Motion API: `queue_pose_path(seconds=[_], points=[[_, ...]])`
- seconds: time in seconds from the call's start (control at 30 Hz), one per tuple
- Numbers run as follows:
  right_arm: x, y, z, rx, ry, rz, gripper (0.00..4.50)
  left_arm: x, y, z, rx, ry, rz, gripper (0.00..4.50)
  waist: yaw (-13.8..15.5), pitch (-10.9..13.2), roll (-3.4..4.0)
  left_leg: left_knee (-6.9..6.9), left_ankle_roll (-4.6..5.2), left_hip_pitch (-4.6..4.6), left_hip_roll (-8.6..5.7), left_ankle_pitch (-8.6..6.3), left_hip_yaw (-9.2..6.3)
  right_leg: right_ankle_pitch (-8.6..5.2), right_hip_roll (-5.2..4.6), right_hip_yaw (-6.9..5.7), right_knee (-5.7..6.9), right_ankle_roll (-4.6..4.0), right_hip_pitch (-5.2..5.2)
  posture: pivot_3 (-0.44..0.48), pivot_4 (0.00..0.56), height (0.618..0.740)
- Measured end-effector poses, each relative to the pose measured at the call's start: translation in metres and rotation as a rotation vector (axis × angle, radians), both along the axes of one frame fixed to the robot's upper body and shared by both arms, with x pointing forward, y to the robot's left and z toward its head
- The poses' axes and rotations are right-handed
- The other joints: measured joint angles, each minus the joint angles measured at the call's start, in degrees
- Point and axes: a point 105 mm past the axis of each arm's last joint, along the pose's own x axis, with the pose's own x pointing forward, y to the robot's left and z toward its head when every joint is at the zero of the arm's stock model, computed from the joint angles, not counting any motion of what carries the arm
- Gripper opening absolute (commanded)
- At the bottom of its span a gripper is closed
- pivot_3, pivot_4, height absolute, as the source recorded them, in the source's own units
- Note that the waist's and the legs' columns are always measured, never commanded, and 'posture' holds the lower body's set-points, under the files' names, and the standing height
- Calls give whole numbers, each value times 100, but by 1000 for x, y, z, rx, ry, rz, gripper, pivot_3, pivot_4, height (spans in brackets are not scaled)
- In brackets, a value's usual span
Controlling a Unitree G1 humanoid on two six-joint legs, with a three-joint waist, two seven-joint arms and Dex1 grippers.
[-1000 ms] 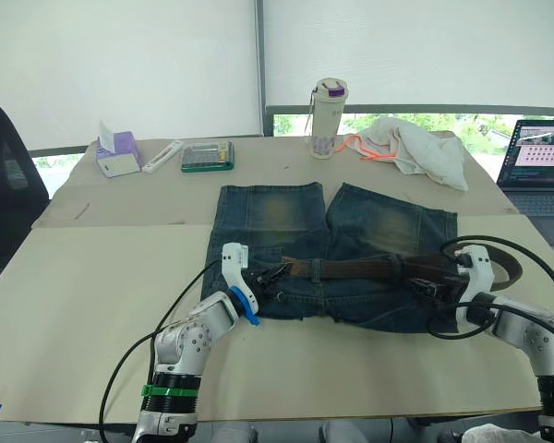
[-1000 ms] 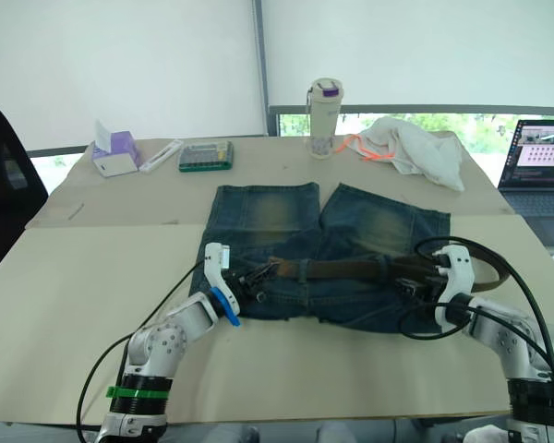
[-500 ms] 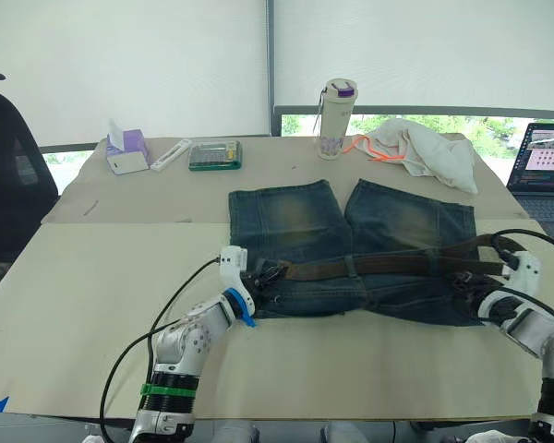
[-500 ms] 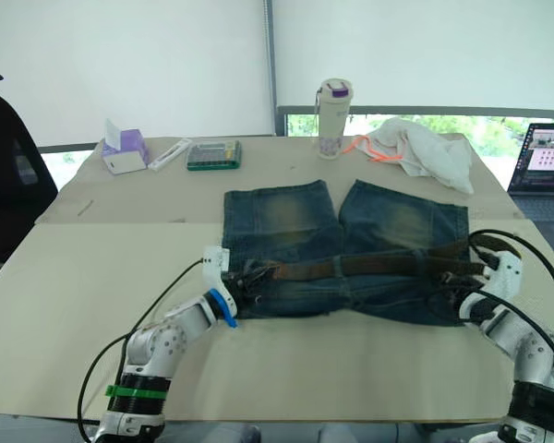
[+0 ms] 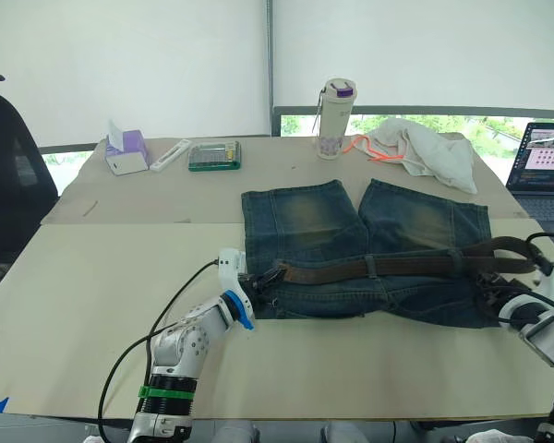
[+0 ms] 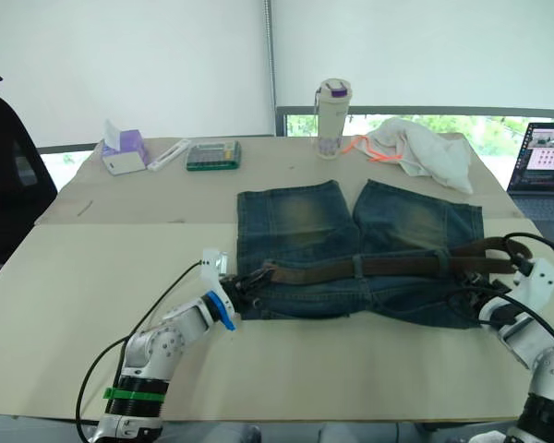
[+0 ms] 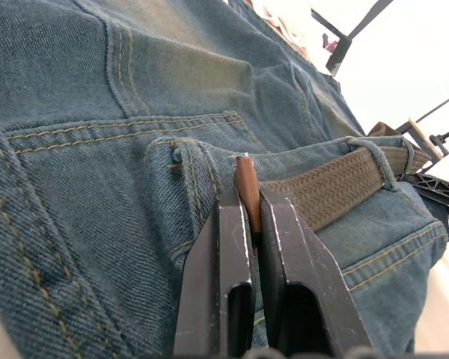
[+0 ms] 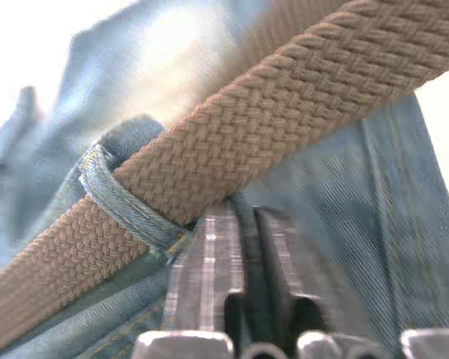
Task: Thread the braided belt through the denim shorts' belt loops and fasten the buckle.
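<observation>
Left wrist view: left gripper [image 7: 248, 224] pinched on belt [image 7: 337, 187] tip; buckle hidden | right gripper [image 8: 243, 224] fingers nearly together under belt at a loop [image 8: 127, 206]; grip unclear | shorts [image 5: 369, 249] flat on table [image 5: 92, 305]

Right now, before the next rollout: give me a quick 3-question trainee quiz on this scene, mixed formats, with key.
1. True or false: the braided belt lies on the table, clear of the denim shorts.
2. What is the left gripper pinching? A) the belt's tip B) the buckle C) a black cable
3. Fill in: beyond the shorts, beside the white cloth, stands a ____.

Key:
1. False: it runs across the waistband, through belt loops.
2. A
3. bottle
</observation>
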Motion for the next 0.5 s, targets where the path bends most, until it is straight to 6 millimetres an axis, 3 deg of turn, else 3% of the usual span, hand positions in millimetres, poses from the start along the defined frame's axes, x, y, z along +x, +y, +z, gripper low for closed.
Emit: queue_pose_path(seconds=[0.07, 0.1, 0.17, 0.27, 0.33, 0.4, 0.5], points=[[-1, 0, 25, -74, -91, 37, 2356, 1, -3, 5, -82, 43, 8, 0, -16, 5, -8, 1, 0, 1, 2, 0, -1, 0, 1, 0, 2, 1, 0, 0, 150, 740], [-2, 1, 37, -96, -134, 54, 2876, 3, -5, 9, -124, 58, 6, 0, -21, 9, -16, 1, 0, 1, 3, 0, -2, 0, 3, -2, 2, 1, 0, 0, 150, 740], [-5, 5, 49, -85, -194, 93, 3545, 4, -5, 15, -161, 67, 3, 0, -28, 15, -26, 1, 1, 2, 7, 0, -1, 0, 7, -2, 1, 1, 2, 0, 150, 740], [-14, 33, 56, -15, -230, 259, 4450, 4, -3, 18, -209, 90, 5, 0, -42, 17, -29, 0, 2, 1, 10, -1, -1, 0, 8, -1, 1, 0, 1, 0, 150, 740], [-22, 73, 55, 58, -228, 444, 4450, 3, -4, 21, -256, 110, -10, 0, -72, 18, -30, 0, 2, 2, 17, -1, -1, 1, 13, 1, 3, -1, 2, 0, 150, 740], [-31, 127, 46, 120, -191, 649, 4450, 0, -6, 28, -306, 120, -37, 0, -115, 17, -29, 0, 2, 1, 24, -1, -3, 1, 19, 0, 5, -2, 2, 0, 150, 740], [-33, 167, 25, 202, -100, 737, 4450, -7, -11, 38, -381, 129, -93, 0, -98, 12, -24, 1, 2, 1, 16, -1, -10, 1, 12, -2, 4, -2, 2, 0, 150, 740]])
